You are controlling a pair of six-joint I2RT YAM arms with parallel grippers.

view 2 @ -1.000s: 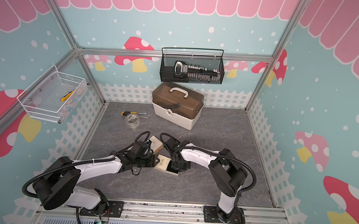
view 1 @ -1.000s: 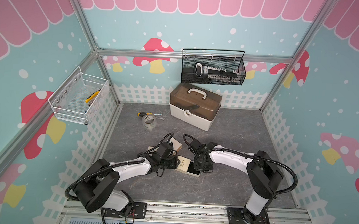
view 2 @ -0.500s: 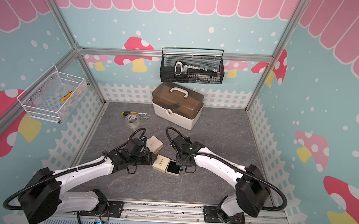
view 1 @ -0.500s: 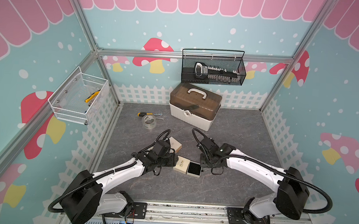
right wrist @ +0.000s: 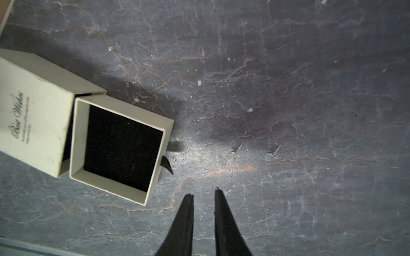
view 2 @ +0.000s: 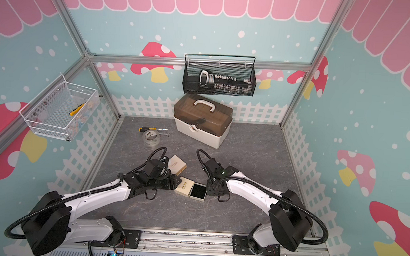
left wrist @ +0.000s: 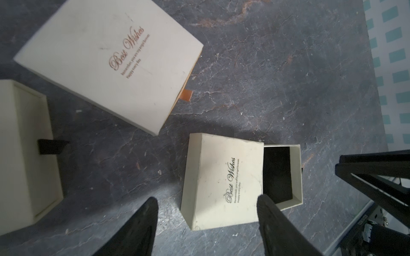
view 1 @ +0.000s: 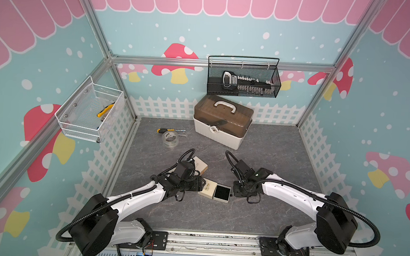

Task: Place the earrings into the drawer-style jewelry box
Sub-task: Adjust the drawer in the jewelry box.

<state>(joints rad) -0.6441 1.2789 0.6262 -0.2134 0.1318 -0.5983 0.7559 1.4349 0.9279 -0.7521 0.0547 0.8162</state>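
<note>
Back comes the right arm: a second ago it was folded in over the box. Now the black right gripper (right wrist: 204,192) hangs just off the drawer's front edge, and the left gripper (left wrist: 207,199) has let its jaws spring apart.

Right gripper first: fingers drawn close, only a slit between them, nothing in it. Empty! Just ahead of those tips, on the grey marbled tabletop (right wrist: 288,66), lie the earrings (right wrist: 237,149). They are two tiny silvery studs with thin pins, side by side, the second stud (right wrist: 274,151) a little farther from the box. Both sit on bare table, clear of the drawer.

Over to the left gripper: released, fingers wide, straddling the near end of the cream cardboard sleeve of the drawer-style jewelry box (left wrist: 221,177). Whether a finger brushes it I cannot tell. Its black-lined drawer (right wrist: 122,146) stands pulled out, black ribbon tab (right wrist: 167,165) toward the studs, and it is empty.

Further out are two more cream boxes, one closed with a copper tab (left wrist: 106,62), another only partly in view (left wrist: 22,144).

So the box is open, and that part looks done. Picking up each stud and dropping it in is all yet to come, by my reading.
</note>
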